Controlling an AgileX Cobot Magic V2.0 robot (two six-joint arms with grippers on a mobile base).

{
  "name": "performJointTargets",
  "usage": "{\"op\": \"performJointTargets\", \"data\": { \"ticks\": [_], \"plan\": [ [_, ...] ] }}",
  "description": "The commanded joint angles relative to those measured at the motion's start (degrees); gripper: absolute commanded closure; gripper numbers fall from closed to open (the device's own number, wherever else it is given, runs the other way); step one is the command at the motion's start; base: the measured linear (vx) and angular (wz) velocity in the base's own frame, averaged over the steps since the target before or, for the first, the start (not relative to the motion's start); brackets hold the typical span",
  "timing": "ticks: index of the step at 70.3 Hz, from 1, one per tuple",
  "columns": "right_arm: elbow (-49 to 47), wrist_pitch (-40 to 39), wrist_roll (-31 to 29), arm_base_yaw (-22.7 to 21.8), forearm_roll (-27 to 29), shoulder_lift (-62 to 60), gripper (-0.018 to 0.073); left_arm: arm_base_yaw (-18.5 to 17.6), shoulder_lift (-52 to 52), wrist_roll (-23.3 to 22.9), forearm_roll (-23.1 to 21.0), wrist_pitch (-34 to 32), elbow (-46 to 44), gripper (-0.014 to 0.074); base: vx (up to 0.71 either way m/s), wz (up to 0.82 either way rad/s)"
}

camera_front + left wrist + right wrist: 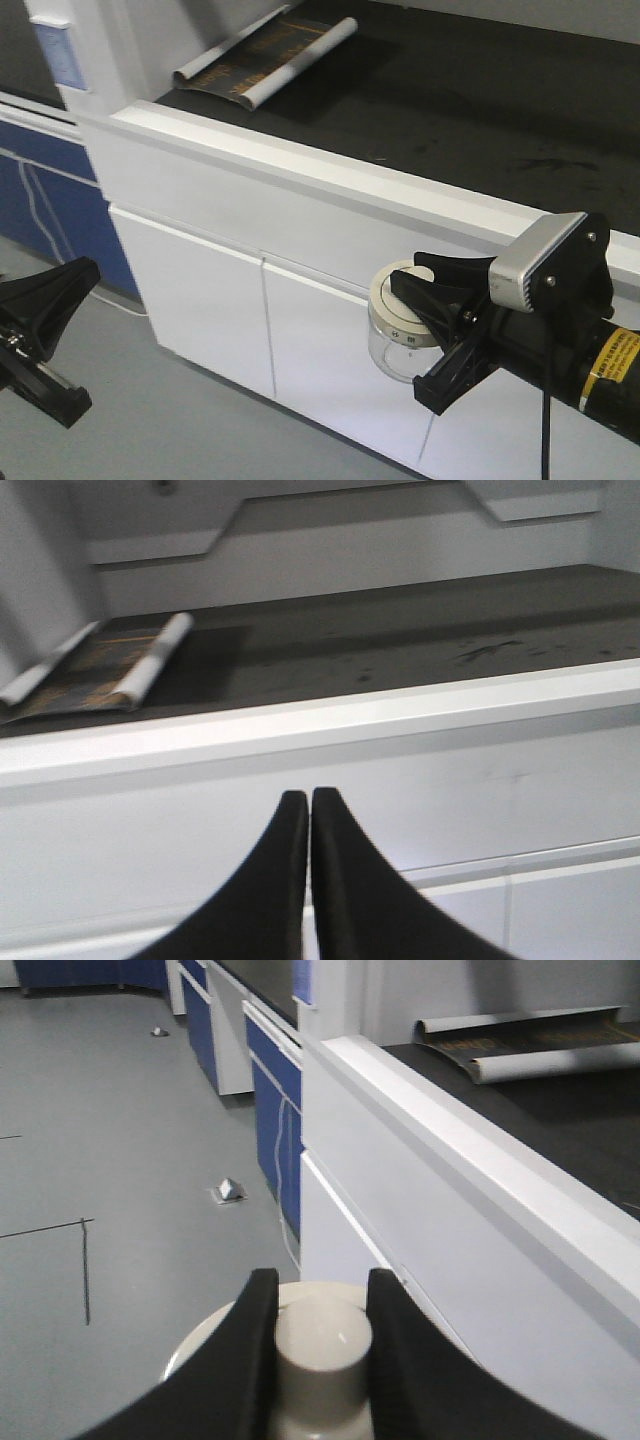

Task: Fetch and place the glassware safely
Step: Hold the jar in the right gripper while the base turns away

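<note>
Right wrist view: the right gripper (320,1282) pinches the cream knob (322,1342) of a round lid (200,1348), one black finger pressed on each side of it.
Jar: a small clear glass jar (396,352) hangs from that grip with its lid (384,300) uppermost. It is held in the air and rests on nothing.
Jar position: just in front of the white cupboard doors (200,300), below the front edge of the counter (300,165) and towards its right end in the front view.
Right gripper, front view: the right gripper (412,278) reaches in from the right, its fingers lying across the lid.
Left gripper: the left gripper (308,802) has its two black fingers pressed together with nothing between them. It points at the counter's white front edge (400,715).
Left gripper, front view: the left gripper (82,272) sits low at the left, over the grey floor (150,420) and well apart from the jar.
Counter top: dark, with faint smudges.
Paper roll: a partly unrolled paper roll (270,55) lies at the far left corner of the counter.
</note>
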Motion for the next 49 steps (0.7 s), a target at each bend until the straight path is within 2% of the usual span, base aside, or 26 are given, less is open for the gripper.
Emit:
{"op": "performJointTargets", "data": {
  "ticks": [1,27,49],
  "plan": [
    [-1.78,-4.43,-0.14,0.03,1.01,-1.21,0.0563,-0.3,-0.46,-0.54,-1.7,-3.59,-1.56,0.0603,-0.03,0.65],
    [-1.78,-4.43,-0.14,0.03,1.01,-1.21,0.0563,-0.3,-0.46,-0.54,-1.7,-3.64,-1.56,0.0603,0.04,0.82],
    [-1.78,-4.43,-0.14,0.03,1.01,-1.21,0.0563,-0.3,-0.46,-0.54,-1.7,-3.64,-1.56,0.0603,0.16,0.71]
  ]
}}
